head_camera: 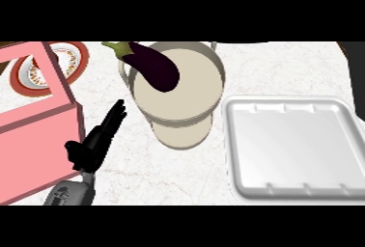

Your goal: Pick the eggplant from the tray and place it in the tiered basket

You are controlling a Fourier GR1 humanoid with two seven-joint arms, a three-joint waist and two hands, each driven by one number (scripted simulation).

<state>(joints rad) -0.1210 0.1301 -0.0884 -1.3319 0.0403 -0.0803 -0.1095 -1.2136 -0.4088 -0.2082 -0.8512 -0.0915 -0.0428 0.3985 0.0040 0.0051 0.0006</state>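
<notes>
Eggplant [155,67], dark purple with a green stem, lies in the top bowl of the tiered basket [206,103] in the upper middle of the frame. Its stem end pokes out over the basket's upper left rim, and its fat end points down into the bowl. No hand touches it.

A second, smaller bowl of the basket peeks out just below the top one. Both bowls are a pale cream color.

White tray [342,144] sits at the right of the frame, just beside the basket. It has raised sides with little notches along the top and bottom.

Only one hand shows. The left hand [96,142] is black and sits in the lower left of the frame, near the basket but apart from it. Its fingers are straight and point up toward the basket, holding nothing. Its grey forearm comes in from the bottom edge.

Pink box-like thing [35,125] fills the left side; I cannot tell what it is. A plate [73,60] with a red rim shows at the upper left, partly behind it.
</notes>
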